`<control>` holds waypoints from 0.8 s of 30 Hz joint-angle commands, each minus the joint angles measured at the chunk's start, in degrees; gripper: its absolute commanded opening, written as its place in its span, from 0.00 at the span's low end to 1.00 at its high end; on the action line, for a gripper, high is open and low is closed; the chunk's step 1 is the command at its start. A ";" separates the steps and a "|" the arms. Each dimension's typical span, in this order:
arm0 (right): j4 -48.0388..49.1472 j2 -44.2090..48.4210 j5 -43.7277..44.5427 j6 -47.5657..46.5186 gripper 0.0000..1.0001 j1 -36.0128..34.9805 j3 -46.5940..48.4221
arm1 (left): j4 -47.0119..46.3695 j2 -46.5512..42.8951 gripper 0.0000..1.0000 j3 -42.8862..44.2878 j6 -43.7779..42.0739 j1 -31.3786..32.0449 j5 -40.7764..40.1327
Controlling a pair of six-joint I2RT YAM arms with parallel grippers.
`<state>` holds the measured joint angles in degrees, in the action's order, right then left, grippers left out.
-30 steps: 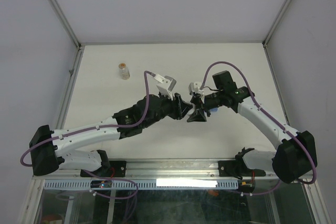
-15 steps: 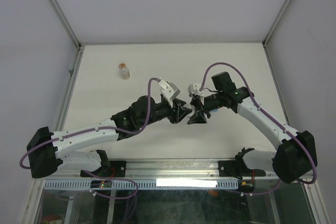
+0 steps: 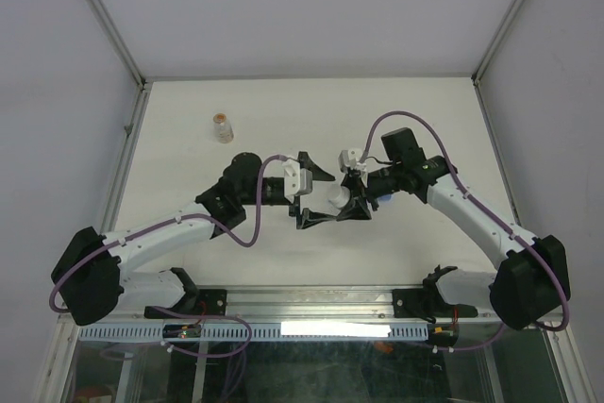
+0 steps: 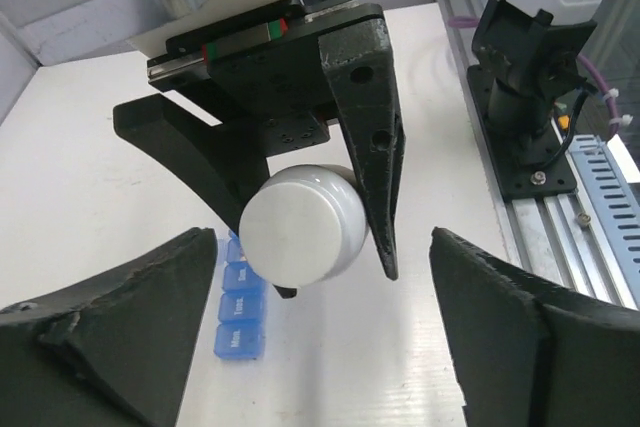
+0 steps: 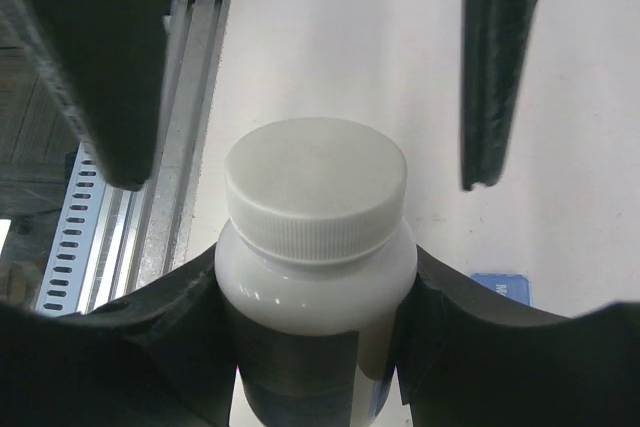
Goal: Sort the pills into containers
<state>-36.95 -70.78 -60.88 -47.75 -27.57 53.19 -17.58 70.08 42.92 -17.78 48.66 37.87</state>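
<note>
My right gripper (image 3: 351,200) is shut on a white pill bottle (image 3: 336,198), held off the table with its ribbed white cap (image 5: 315,192) still on. The right fingers (image 5: 190,297) clamp the bottle's body from both sides. My left gripper (image 3: 319,197) stands wide open in front of the cap, its fingers (image 5: 100,67) apart from it on either side. In the left wrist view the cap (image 4: 300,232) faces the camera. The containers (image 4: 240,307), a blue strip of joined lidded compartments, lie on the table under the bottle. No pills show.
A small clear bottle with tan-orange contents (image 3: 223,127) stands at the back left. A metal rail (image 4: 560,197) runs along the table's near edge. Grey walls close the table on three sides.
My left gripper, shut at the bottle's cap before, has opened wide. The right arm and the bottle have stayed put.
</note>
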 commanded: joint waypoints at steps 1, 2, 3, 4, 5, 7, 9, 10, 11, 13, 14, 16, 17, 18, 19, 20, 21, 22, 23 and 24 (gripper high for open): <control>2.32 1.39 -1.78 0.45 0.00 0.38 2.83 | -14.22 -3.41 0.97 -3.99 7.63 -0.25 -0.22; 2.31 1.43 -1.77 0.41 0.00 0.37 2.85 | -17.15 -4.98 0.99 -5.68 9.38 -0.30 -2.22; 2.24 1.39 -1.78 0.40 0.00 0.39 2.83 | -18.78 -6.55 0.99 -7.08 10.58 -0.25 -3.72; 2.23 1.29 -1.82 0.37 0.00 0.40 2.80 | -19.66 -8.11 0.99 -8.22 12.64 -0.29 -4.98; 2.19 1.18 -1.85 0.35 0.00 0.41 2.87 | -20.14 -9.56 0.99 -9.29 14.66 -0.29 -6.86; 2.25 1.10 -1.79 0.31 0.00 0.34 2.80 | -20.74 -12.58 0.99 -11.89 19.25 -0.31 -11.30; 2.22 1.08 -1.66 0.33 0.00 0.36 2.83 | -22.37 -15.80 0.99 -15.67 26.39 -0.26 -16.39; 2.22 1.09 -1.61 0.35 0.00 0.41 2.83 | -23.26 -17.36 0.99 -17.75 31.39 -0.25 -19.74; 2.25 1.01 -1.51 0.34 0.00 0.47 2.82 | -24.31 -18.88 0.99 -19.84 35.79 -0.27 -22.61; 2.23 0.83 -1.50 0.35 0.00 0.44 2.77 | -28.32 -21.26 0.99 -23.73 43.69 -0.32 -24.85; 2.25 0.65 -1.52 0.32 0.00 0.41 2.79 | -30.00 -22.04 0.99 -25.14 47.17 -0.32 -25.06; 2.25 0.30 -1.52 0.27 0.00 0.35 2.73 | -30.91 -22.20 0.96 -26.03 53.68 -0.32 -26.05; 2.26 0.26 -1.52 0.28 0.00 0.41 2.81 | -28.38 -22.08 0.92 -25.30 56.78 -0.31 -27.34; 2.24 0.23 -1.46 0.29 0.00 0.39 2.72 | -22.56 -21.70 0.86 -22.53 59.04 -0.16 -29.81; 2.30 0.35 -1.37 0.24 0.00 0.35 2.77 | -14.53 -20.95 0.80 -18.76 59.91 0.20 -32.01; 2.24 0.35 -1.29 0.28 0.00 0.47 2.72 | -5.96 -20.02 0.77 -14.70 59.16 1.36 -35.30; 2.26 0.44 -1.26 0.22 0.00 0.50 2.75 | 0.15 -18.86 0.76 -11.62 57.58 3.73 -39.90; 2.31 0.44 -1.14 0.28 0.00 0.50 2.72 | 4.07 -17.89 0.77 -8.98 55.64 6.61 -44.80; 2.33 0.41 -1.09 0.32 0.00 0.50 2.72 | 7.04 -16.90 0.77 -6.87 53.79 10.01 -50.05; 2.34 0.32 -1.02 0.37 0.00 0.47 2.75 | 9.49 -15.62 0.78 -4.65 52.48 12.38 -53.42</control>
<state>-36.67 -70.81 -60.84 -47.66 -27.24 53.21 -23.77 52.07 28.32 34.28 52.86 2.35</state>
